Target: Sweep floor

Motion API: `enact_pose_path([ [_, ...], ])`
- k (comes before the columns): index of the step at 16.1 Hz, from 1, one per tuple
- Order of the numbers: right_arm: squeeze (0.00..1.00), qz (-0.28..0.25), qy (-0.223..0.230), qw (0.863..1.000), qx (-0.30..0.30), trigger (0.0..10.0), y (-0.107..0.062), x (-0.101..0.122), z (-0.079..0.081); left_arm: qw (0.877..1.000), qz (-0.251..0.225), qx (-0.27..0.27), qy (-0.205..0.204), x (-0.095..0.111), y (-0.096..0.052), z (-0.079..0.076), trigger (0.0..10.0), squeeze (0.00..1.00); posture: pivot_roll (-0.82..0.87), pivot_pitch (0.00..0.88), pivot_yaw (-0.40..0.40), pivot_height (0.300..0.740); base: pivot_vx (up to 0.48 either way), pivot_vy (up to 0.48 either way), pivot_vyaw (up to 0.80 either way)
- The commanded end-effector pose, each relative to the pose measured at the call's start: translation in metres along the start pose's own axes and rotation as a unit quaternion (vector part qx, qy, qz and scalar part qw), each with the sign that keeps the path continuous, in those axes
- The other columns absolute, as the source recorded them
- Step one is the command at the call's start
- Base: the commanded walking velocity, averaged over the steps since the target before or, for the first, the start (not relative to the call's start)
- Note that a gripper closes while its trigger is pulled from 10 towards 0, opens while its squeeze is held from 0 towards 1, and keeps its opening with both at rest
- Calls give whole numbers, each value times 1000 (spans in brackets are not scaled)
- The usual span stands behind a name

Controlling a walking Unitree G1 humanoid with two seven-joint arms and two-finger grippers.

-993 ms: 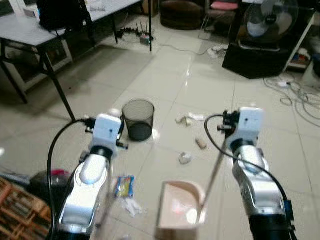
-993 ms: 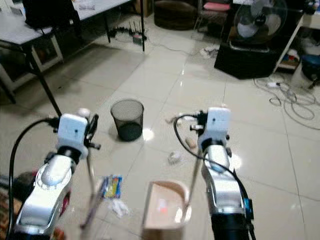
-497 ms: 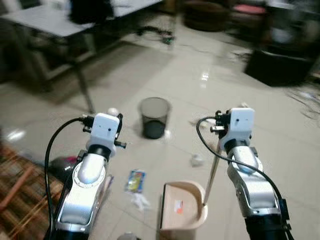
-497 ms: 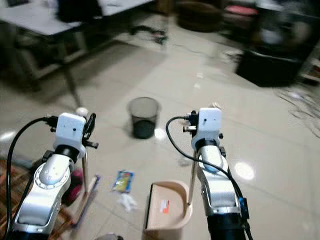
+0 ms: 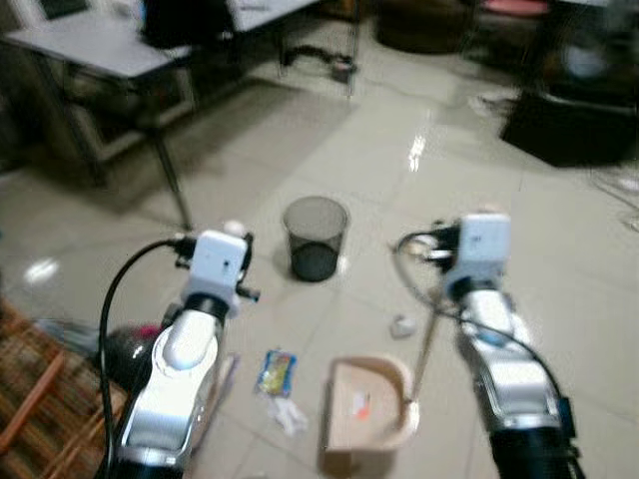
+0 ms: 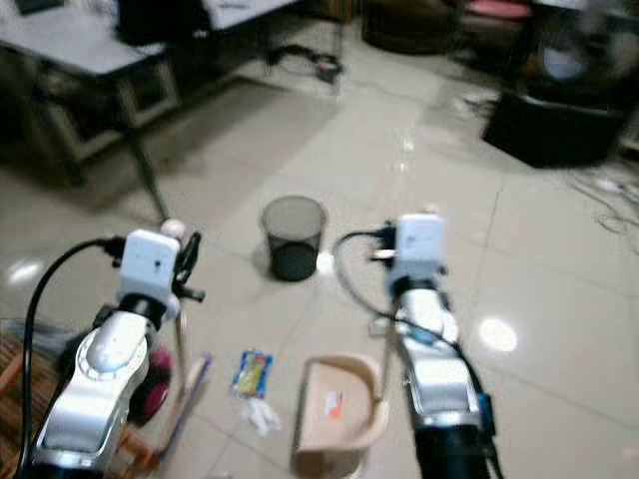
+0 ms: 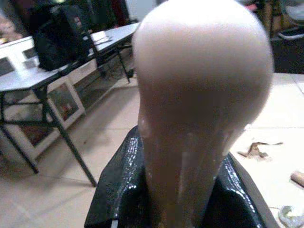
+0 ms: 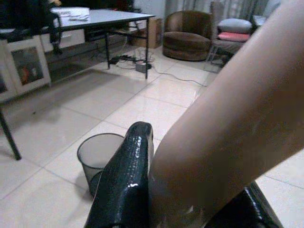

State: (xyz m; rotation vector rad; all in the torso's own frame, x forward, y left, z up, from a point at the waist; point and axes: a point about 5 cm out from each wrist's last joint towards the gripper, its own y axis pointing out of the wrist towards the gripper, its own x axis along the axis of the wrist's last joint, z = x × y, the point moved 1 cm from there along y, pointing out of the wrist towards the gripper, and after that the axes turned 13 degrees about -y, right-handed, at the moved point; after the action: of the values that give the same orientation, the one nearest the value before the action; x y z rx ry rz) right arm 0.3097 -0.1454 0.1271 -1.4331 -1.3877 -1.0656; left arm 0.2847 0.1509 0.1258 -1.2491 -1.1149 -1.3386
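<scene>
The robot's left gripper (image 7: 180,209) clamps a broom handle (image 7: 199,95) and its right gripper (image 8: 190,199) a dustpan handle (image 8: 228,114), the dustpan (image 5: 367,414) beside scattered litter (image 5: 276,371); a careless swing could topple the mesh bin (image 5: 316,238).

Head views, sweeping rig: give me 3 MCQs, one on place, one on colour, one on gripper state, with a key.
1. Where is the mesh bin?
A. on the floor ahead, between the arms
B. on the table
C. inside the dustpan

2. What colour is the dustpan?
A. blue
B. pale beige-pink
C. black

3. What is the right gripper doing?
A. hanging open
B. shut on the dustpan handle
C. holding the bin

Key: A, the bin stands on the tiles beyond both arms; B, its tray is pale beige-pink; B, the right wrist view shows black fingers clamped around the handle.
</scene>
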Motion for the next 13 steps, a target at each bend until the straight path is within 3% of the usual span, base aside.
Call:
enact_pose_path([
  [1,0,-11,1,1000,-13,10000,-2,2,-9,1000,-19,-1,2,6,3,-3,10000,0,-40,0,6,740,0,0,0],
  [8,0,-16,-41,999,-22,10000,18,-3,-24,1000,-13,22,-7,-8,26,-12,10000,0,-75,23,28,740,0,0,0],
  [13,0,-12,-64,998,-26,10000,32,-6,-19,1000,-13,24,-5,-16,36,-10,10000,0,-51,91,-2,740,0,0,0],
])
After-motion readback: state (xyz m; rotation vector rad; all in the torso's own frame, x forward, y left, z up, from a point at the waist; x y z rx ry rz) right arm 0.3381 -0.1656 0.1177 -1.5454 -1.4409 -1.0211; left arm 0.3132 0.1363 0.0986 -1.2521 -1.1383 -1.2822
